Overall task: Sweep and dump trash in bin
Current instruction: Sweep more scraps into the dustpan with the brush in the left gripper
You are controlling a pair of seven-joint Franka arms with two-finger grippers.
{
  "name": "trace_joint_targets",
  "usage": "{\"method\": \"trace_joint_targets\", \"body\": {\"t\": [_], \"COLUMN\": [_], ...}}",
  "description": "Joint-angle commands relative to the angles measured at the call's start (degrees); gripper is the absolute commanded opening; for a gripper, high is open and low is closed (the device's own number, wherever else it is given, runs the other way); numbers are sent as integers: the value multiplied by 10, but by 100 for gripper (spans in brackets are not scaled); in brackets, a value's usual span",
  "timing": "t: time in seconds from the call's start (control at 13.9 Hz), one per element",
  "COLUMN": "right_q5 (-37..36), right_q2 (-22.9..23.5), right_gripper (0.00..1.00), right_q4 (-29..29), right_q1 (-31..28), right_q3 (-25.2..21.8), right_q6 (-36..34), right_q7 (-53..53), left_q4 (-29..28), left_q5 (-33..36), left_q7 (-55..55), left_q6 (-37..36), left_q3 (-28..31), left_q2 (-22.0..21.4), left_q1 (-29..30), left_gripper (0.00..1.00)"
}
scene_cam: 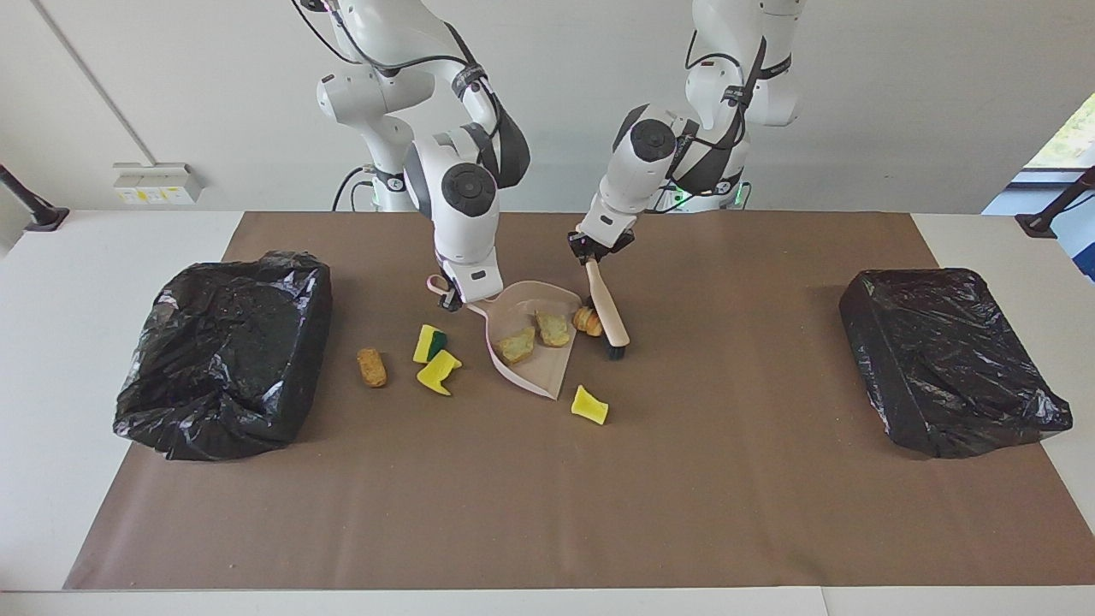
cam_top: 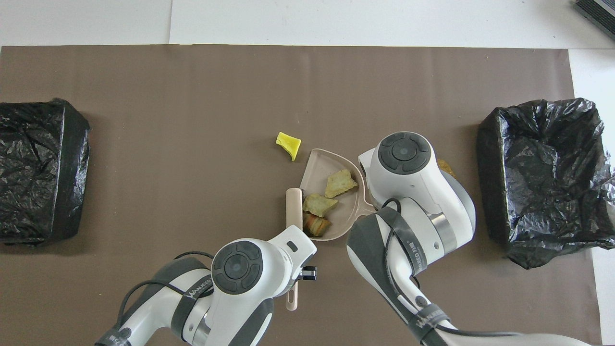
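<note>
My right gripper [scene_cam: 453, 298] is shut on the handle of the pale pink dustpan [scene_cam: 547, 376], which rests on the mat. Two pale tan chunks [scene_cam: 516, 346] [scene_cam: 553, 328] lie in the dustpan [cam_top: 317, 156]. My left gripper [scene_cam: 596, 246] is shut on the beige-handled brush [scene_cam: 606, 310], whose bristles touch the mat beside the pan's mouth. A brown bread-like piece [scene_cam: 587, 320] sits between brush and pan, at the pan's edge [cam_top: 315, 224]. A yellow scrap [scene_cam: 589, 405] lies just farther from the robots than the pan. Two yellow sponge bits [scene_cam: 429, 342] [scene_cam: 439, 373] and a brown lump [scene_cam: 371, 366] lie toward the right arm's end.
A bin lined with a black bag [scene_cam: 222, 351] stands at the right arm's end of the brown mat, its hollow showing in the overhead view [cam_top: 543, 178]. A second black-bagged bin [scene_cam: 949, 359] stands at the left arm's end.
</note>
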Motion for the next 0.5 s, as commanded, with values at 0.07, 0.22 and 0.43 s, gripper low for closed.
{"method": "trace_joint_targets", "body": {"t": [0.07, 0.22, 0.43], "right_q5": [5, 16, 17], "right_q2": [-10, -9, -20], "right_gripper": [0, 0, 0], "right_q4": [-7, -2, 0], "right_q1": [-4, -5, -18], "right_q3": [3, 3, 2], "right_q6": [3, -5, -16], "right_q7": [17, 31, 48], "left_q4": [41, 49, 42], "left_q5": [-13, -14, 5], "left_q7": [15, 12, 27], "left_q6": [-12, -16, -84], "left_q3": [7, 9, 13], "left_q2": [5, 6, 4], "left_q1": [-7, -5, 53], "left_gripper": [0, 0, 0]}}
